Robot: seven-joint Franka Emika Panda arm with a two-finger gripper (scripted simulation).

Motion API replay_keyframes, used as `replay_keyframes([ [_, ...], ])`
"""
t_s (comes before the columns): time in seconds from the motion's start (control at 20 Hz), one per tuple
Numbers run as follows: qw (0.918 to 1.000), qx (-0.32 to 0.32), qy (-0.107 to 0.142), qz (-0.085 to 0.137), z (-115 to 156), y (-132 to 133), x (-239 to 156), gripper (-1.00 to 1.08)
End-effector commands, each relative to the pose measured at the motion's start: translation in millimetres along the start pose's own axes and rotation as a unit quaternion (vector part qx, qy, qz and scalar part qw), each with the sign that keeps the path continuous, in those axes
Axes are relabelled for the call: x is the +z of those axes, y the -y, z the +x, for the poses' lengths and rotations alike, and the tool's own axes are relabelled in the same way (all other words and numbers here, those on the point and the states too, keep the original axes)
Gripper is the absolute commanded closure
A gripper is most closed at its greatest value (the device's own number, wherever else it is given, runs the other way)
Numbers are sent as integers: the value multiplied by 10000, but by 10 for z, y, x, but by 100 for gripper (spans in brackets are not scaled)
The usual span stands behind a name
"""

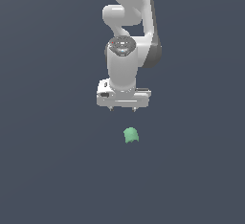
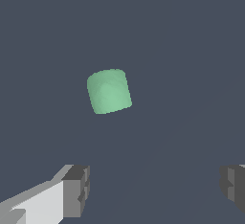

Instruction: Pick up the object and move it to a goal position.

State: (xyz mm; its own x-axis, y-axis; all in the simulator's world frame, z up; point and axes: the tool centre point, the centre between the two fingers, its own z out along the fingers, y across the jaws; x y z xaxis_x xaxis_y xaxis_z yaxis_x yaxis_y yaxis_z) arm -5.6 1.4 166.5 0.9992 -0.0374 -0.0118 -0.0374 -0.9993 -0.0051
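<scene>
The object [image 1: 131, 135] is a small mint-green rounded lump lying on the dark grey floor, a little below the white arm in the exterior view. In the wrist view the object [image 2: 109, 91] shows as a rounded green block with nothing touching it. My gripper [image 1: 123, 108] hangs above it, slightly toward the exterior view's left, with its two short fingertips spread apart. The grey fingers [image 2: 76, 190] stand wide apart in the wrist view, and the gripper [image 2: 155, 189] holds nothing. A clear gap separates the fingertips from the object.
The white arm [image 1: 128, 27] rises to the top of the exterior view. The flat dark grey floor [image 1: 48, 170] spreads all around, and no other object shows on it.
</scene>
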Motion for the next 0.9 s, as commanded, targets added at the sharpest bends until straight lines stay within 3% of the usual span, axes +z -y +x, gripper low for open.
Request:
replay_keyframes([
  [0.0, 10000, 0, 0, 0, 0, 0, 0, -92],
  [0.4, 9999, -25, 142, 63, -54, 42, 52, -92],
  [0.85, 9999, -98, 132, 54, -11, 65, 91, -92],
])
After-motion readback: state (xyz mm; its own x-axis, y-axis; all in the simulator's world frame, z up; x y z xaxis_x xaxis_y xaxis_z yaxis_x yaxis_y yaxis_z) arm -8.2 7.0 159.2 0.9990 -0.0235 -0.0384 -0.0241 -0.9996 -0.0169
